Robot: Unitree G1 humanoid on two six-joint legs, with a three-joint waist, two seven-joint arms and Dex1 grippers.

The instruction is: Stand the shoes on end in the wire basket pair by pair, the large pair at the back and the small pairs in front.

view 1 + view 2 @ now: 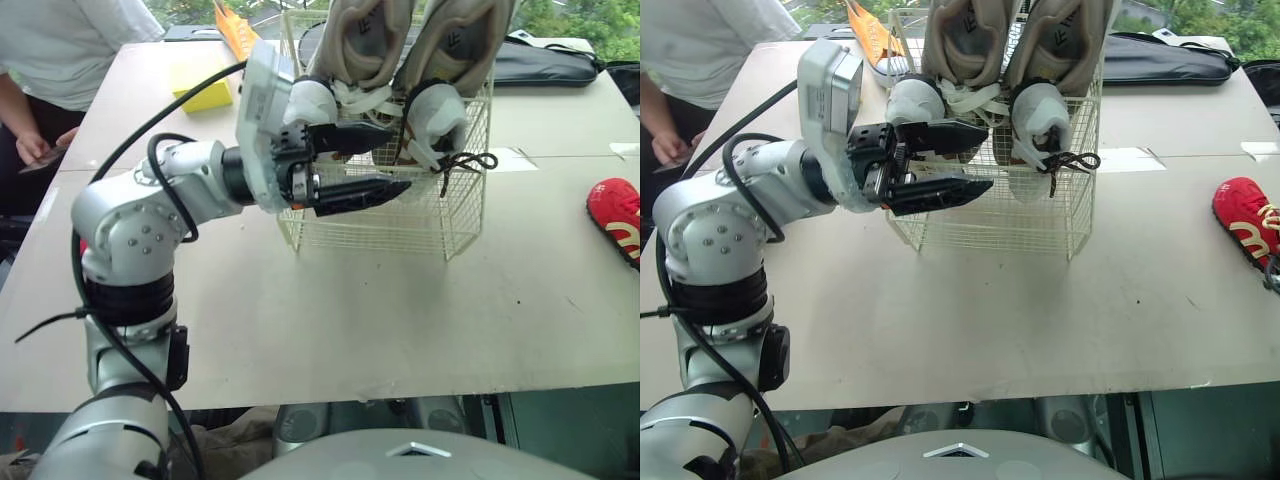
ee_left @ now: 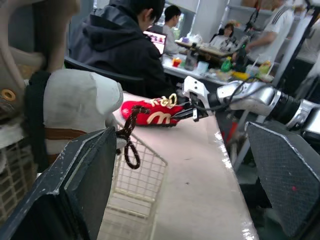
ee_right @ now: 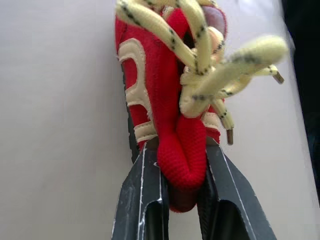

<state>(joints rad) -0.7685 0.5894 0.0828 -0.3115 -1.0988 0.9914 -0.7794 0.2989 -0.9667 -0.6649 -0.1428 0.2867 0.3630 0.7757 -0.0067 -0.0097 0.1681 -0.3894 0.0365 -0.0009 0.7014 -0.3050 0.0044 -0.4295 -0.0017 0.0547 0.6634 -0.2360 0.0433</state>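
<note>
1. The red shoe lies on the table, well out to the robot's right of the wire basket, so the right arm is plainly the nearer one.
2. The right gripper is clamped on it. Its two black fingers pinch a padded red part below the laces, which looks to me like the heel.
3. Seen from that wrist, the shoe's long axis runs straight away from the gripper, in line with the fingers. I'd judge that a lift from this grip would leave the shoe hanging lengthwise, which suits standing it on end.
4. The large beige pair stands upright along the back of the basket. The room for a small pair is in front of it, so the carry has to go leftward, across to the basket's near side.
5. The left gripper hangs at the basket's front left corner, jaws wide apart and holding nothing, pointing across toward the right. I can't tell whether its fingertips are inside the wire or just outside it. Either way it sits close to where the red shoe must come down.
</note>
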